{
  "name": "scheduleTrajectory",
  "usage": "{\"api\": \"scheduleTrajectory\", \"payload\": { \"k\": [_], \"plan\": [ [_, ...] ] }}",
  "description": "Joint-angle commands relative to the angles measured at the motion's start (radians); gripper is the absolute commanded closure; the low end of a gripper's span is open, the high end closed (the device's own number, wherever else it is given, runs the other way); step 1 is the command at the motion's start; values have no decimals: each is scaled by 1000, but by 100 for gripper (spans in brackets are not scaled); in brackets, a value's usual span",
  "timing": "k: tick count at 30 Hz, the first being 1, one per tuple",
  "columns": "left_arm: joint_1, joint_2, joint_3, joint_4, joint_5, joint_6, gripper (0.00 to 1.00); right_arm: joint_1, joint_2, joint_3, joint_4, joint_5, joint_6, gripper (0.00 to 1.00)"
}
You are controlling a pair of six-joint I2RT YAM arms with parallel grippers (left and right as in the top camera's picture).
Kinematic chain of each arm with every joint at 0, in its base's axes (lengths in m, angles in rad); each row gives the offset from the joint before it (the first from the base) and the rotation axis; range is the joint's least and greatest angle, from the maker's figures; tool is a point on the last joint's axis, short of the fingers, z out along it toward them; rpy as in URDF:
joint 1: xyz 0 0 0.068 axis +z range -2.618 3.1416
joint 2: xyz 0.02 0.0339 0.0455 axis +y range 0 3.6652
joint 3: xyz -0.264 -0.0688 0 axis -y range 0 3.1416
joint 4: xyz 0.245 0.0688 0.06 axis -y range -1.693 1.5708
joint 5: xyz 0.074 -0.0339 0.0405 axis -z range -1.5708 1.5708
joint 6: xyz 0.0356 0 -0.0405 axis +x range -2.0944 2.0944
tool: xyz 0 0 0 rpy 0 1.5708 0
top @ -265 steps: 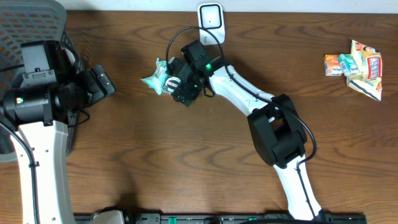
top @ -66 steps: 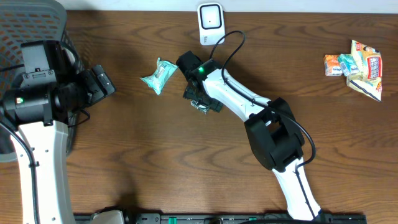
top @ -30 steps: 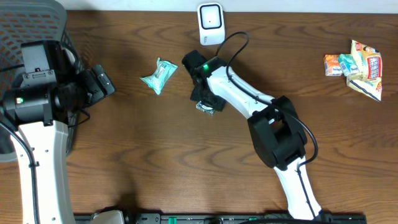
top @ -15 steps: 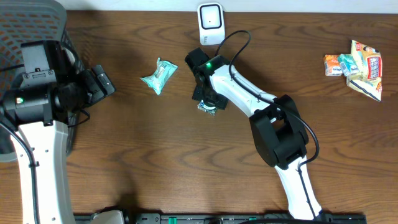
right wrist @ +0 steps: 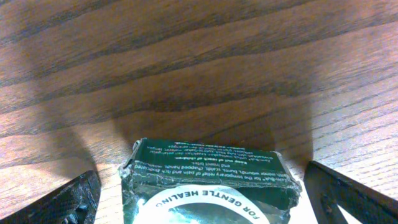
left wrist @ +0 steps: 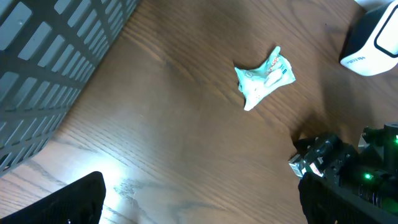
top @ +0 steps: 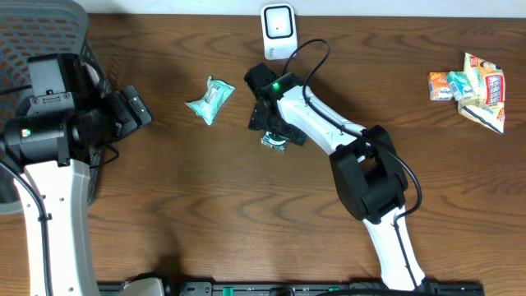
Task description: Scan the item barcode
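Note:
A dark green packet (right wrist: 208, 177) with a white round label lies flat on the wood table, also seen as the dark green packet (top: 276, 141) below the arm's head. My right gripper (right wrist: 208, 202) stands open astride it, its fingers (right wrist: 59, 202) apart from the packet's sides. The right gripper (top: 275, 127) sits a short way in front of the white scanner (top: 279, 29). A crumpled teal packet (top: 209, 99) lies to the left, by itself. My left gripper (top: 136, 107) hovers open over bare table at the left, with nothing between its fingers (left wrist: 65, 205).
A grey mesh basket (top: 41, 37) stands at the far left, behind the left arm. A pile of colourful snack packets (top: 470, 89) lies at the far right. The arm's own cable (top: 308, 62) loops over the right arm.
The right gripper's jaws have spread wide and let go of the dark green packet, which now rests on the table. The left arm has not moved.

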Motion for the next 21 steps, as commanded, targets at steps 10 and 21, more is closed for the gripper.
{"api": "scheduleTrajectory", "payload": {
  "k": [10,21],
  "plan": [
    [4,2,22,-3,5,-2,2,1,22,-15,9,-51,8,21],
    [4,2,22,-3,5,-2,2,1,22,-27,-6,-56,8,28]
  ]
}}
